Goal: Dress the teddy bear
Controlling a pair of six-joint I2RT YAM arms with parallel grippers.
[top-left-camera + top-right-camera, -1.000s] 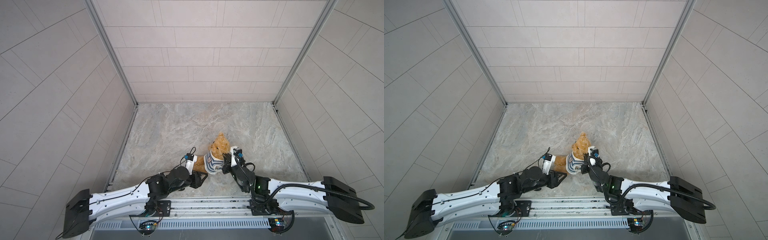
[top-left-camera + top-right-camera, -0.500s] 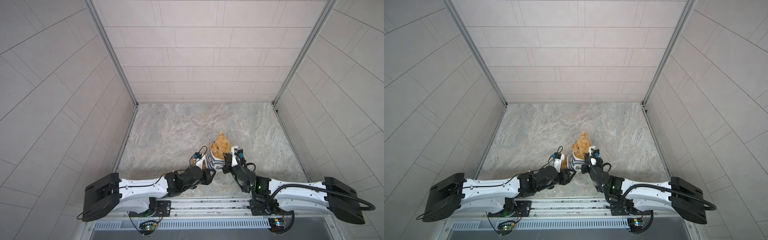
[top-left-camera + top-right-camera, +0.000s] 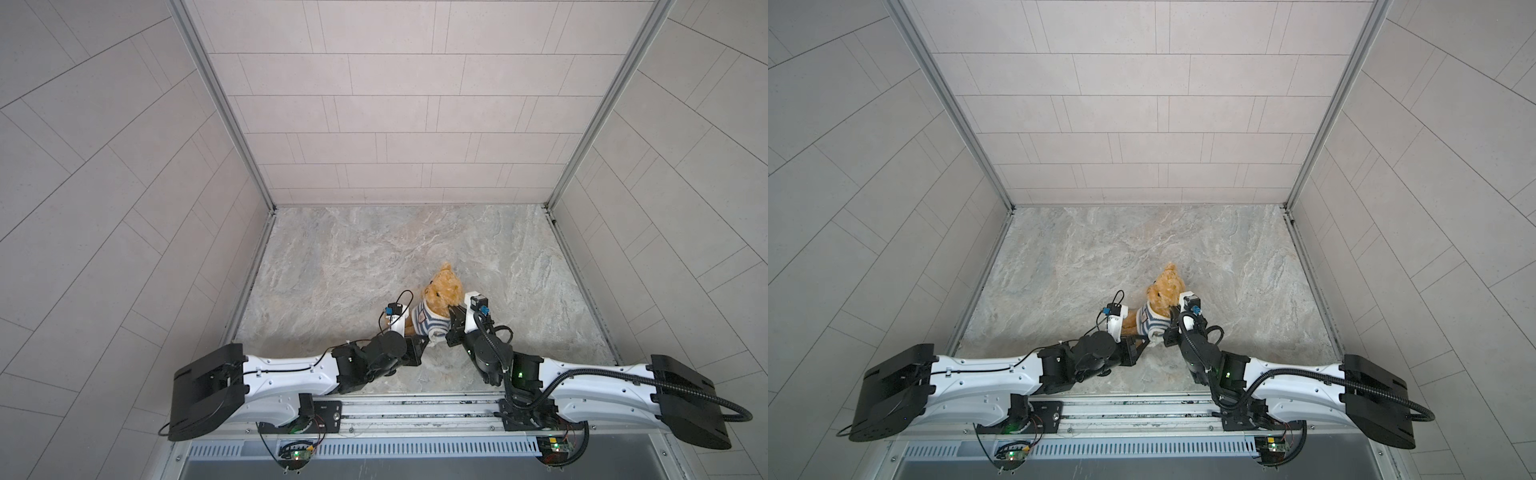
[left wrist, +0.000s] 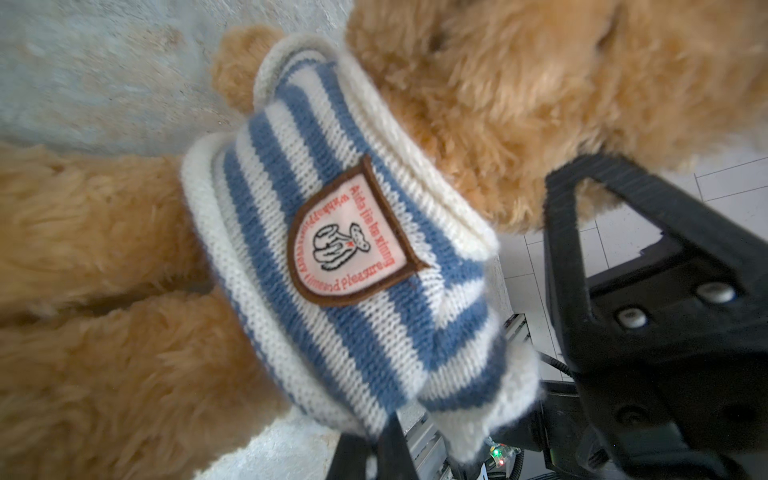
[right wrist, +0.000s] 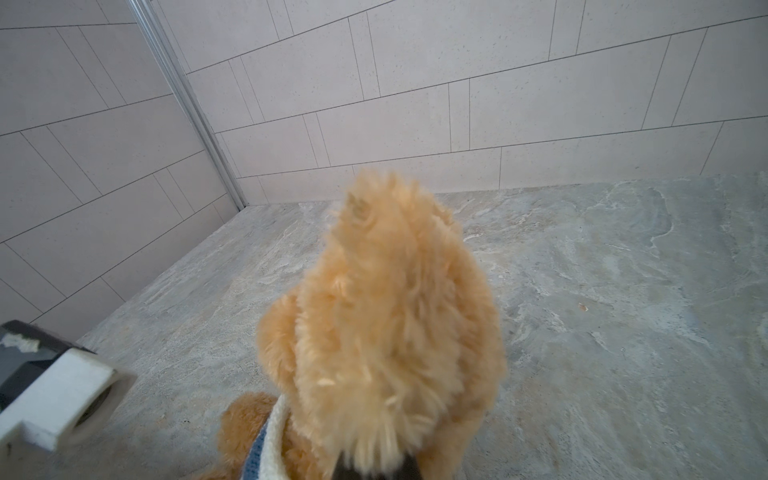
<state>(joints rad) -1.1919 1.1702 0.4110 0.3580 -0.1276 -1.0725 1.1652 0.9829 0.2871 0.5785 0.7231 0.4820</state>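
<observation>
place: lab test cell | cues: tiled walls [image 3: 395, 104], arm rail [image 3: 415, 409]

Shield badge [image 4: 353, 245] on the striped shirt [image 4: 332, 345] of the teddy bear [image 4: 540, 83], red curved lettering, "pleasure" readable there, rest too blurred

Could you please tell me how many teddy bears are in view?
1: the teddy bear, wearing a striped sweater, is at the front middle of the table. I see nowhere another could hide.

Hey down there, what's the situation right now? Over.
Left gripper shut on striped sweater, at its edge. Right gripper shut on teddy bear, at the head. Sweater around bear's torso. Nothing in the way.
</observation>
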